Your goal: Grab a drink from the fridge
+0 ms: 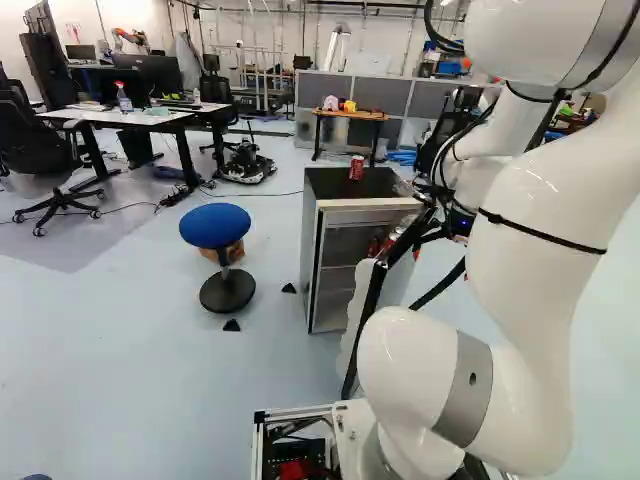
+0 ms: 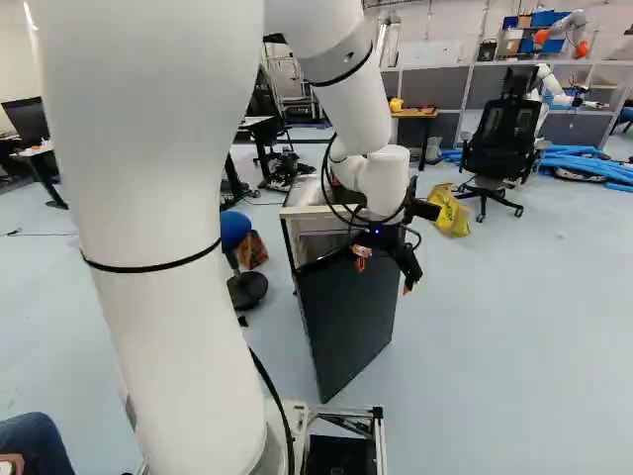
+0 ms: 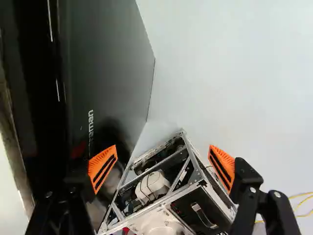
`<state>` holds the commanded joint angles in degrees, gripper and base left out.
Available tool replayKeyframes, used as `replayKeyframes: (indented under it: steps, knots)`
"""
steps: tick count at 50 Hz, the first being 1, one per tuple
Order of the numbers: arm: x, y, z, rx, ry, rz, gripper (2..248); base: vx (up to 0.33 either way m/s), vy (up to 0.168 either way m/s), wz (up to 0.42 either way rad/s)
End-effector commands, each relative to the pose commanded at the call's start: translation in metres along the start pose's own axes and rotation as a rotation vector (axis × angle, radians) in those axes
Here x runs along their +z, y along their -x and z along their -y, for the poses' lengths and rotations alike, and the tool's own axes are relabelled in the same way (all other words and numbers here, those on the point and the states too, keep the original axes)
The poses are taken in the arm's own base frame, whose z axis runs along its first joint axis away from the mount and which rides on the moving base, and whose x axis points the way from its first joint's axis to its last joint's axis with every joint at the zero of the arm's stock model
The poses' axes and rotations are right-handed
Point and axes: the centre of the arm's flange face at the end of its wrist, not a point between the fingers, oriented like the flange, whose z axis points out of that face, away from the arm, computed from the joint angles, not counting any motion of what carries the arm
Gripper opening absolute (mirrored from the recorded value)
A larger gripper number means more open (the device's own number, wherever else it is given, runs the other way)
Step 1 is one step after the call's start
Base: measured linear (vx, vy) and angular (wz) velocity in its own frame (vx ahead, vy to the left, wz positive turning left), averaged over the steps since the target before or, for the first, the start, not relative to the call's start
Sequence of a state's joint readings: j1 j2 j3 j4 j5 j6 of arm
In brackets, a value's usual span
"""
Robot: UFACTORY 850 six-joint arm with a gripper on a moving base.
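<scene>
The small fridge (image 1: 330, 225) stands ahead of the base, its door (image 2: 351, 312) swung open towards the base. In the right base view my gripper (image 2: 384, 269) is at the upper part of the door's dark outer face. The wrist view shows the gripper (image 3: 160, 164) open with nothing held; one finger overlaps the dark door (image 3: 110, 58), and whether it touches cannot be told. The other finger is over the floor side. A red can (image 1: 356, 168) stands on top of the fridge. Red items show behind the arm near the door's inner side, partly hidden.
A blue stool (image 1: 215, 226) stands beside the fridge. The base's metal frame (image 3: 188, 164) shows beyond the fingers. Farther off are a desk (image 1: 150, 117), a black chair (image 2: 499, 148), a yellow bag (image 2: 451, 211) and another robot (image 2: 556, 84).
</scene>
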<state>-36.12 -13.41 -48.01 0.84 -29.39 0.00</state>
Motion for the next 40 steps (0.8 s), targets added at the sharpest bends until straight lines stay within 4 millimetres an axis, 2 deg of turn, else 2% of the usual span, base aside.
replayKeyframes:
  steps: [40]
  knots:
    - [-0.005, 0.037, 0.054, -0.126, -0.023, -0.186, 247, 0.0, 0.0, 0.0]
